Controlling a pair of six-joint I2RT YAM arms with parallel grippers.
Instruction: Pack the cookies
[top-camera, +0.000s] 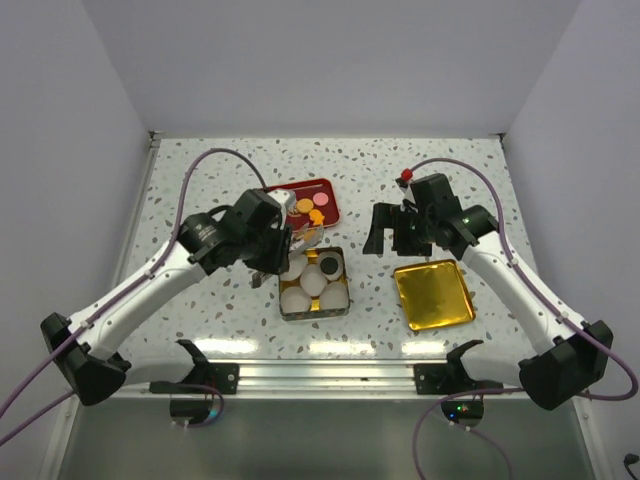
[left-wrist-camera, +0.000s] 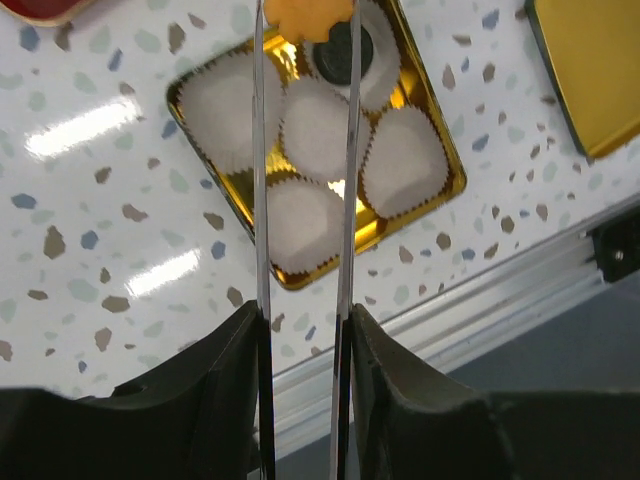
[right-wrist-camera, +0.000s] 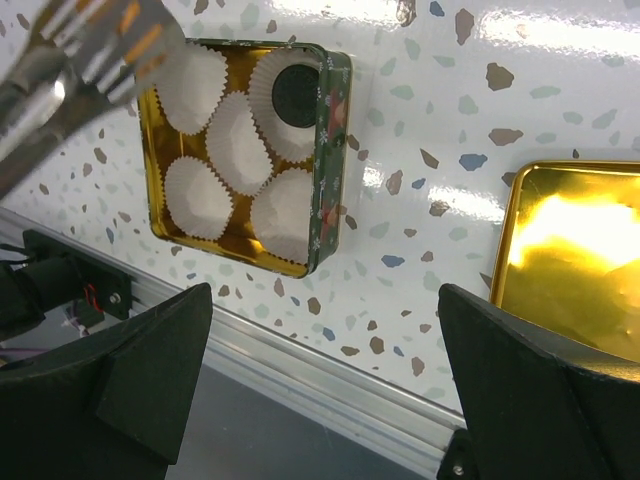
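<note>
Gold-lined with green sides, the tin (right-wrist-camera: 328, 160) was barely started. Of its white paper cups (left-wrist-camera: 320, 125), only one held anything: a dark cookie (right-wrist-camera: 297, 93) in the far right corner. The other cups looked bare to me.

A second piece seemed about to go in. The left gripper (left-wrist-camera: 305, 335) was clamped on a pair of metal tongs (left-wrist-camera: 262, 200), and the tongs pinched an orange cookie (left-wrist-camera: 310, 12) at their tips, about over the tin's far edge and close to the dark one.

The remaining cookies (top-camera: 305, 205), orange, yellow and pink, lay on the red tray (top-camera: 312, 186) just behind the tin, so I judged most of the packing was left to do.

The right gripper (top-camera: 392, 232) hung wide open with nothing in it, off to the tin's right. Nearer the front, the gold lid (top-camera: 433, 295) lay flat, apart from the tin, so closing was not yet done either.
</note>
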